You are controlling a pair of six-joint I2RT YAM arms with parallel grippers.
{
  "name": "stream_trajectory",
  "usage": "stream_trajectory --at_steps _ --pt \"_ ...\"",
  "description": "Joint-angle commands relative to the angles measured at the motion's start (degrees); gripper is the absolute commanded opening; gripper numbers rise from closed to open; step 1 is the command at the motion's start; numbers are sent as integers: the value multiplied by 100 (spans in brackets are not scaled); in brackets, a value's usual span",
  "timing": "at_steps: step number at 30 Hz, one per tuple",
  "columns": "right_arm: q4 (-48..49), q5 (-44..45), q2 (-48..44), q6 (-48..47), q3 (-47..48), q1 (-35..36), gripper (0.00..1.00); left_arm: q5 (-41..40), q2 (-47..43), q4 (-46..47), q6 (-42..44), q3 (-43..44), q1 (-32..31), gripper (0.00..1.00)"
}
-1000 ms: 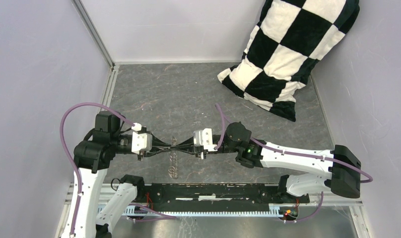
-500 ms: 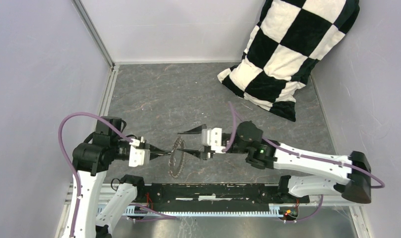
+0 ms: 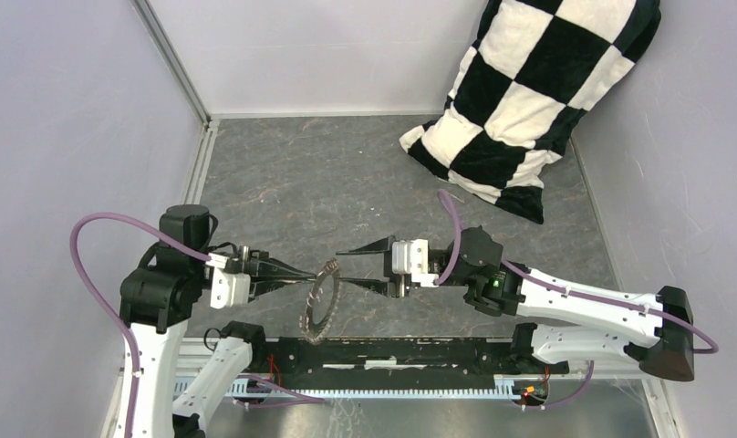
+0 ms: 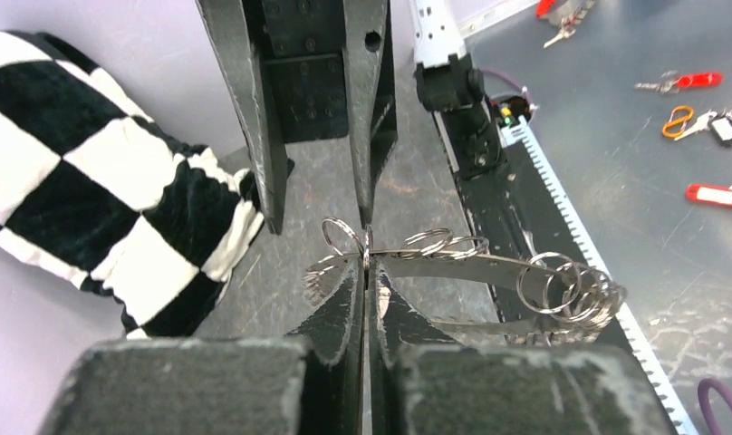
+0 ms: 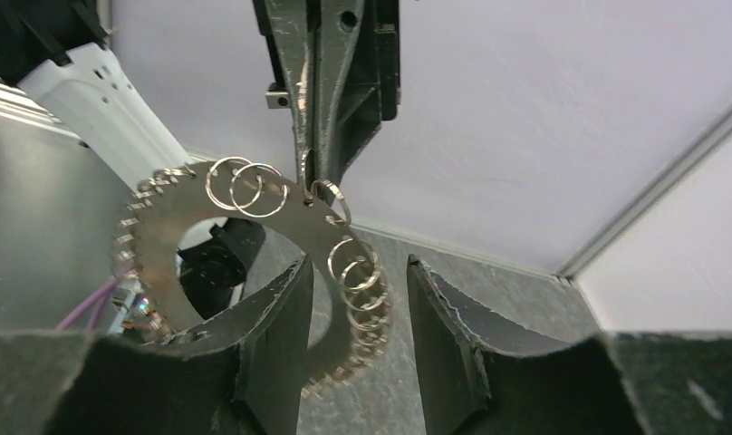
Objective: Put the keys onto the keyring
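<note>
The keyring (image 3: 307,317) is a flat toothed metal ring hung with small split rings. It hangs upright over the table's front middle. My left gripper (image 3: 310,276) is shut on its upper rim; the left wrist view shows the pinch (image 4: 366,267) and the keyring (image 4: 489,267) edge-on. My right gripper (image 3: 337,265) is open just right of it, not touching. In the right wrist view the right gripper (image 5: 358,267) is open, with the keyring (image 5: 158,227) beyond it. A black-headed key is in view beside an orange clip.
A black-and-white checked pillow (image 3: 529,100) leans in the back right corner. A black rail (image 3: 392,351) runs along the table's front edge. Beyond it, the left wrist view shows red-tagged keys (image 4: 698,82) and an orange clip (image 4: 678,118) on a lower surface.
My right gripper has opened and drawn back to the right. My left gripper has pulled back left, and the keyring now hangs from it alone.
</note>
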Motion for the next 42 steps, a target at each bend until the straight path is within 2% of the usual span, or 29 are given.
stream_trajectory --at_steps 1,7,14,19,28,33,42 --pt "646 -393 -2 288 33 20 49 722 55 627 -870 235 -27 2" --pt "885 -501 -23 382 92 17 48 761 53 704 -1097 247 -28 2" --pt "906 -841 286 504 437 23 34 782 18 706 -1165 255 -28 2" --pt "818 -983 520 498 662 14 31 774 -1 718 -1239 319 -37 2" --pt "562 -679 558 581 859 16 1 608 -153 868 -1246 192 -80 2" --pt "212 3 556 1001 922 20 1 407 -509 1494 -1367 -103 -89 2" --pt "-989 641 847 1650 1623 15 1 20 -593 1496 -602 -189 -89 2"
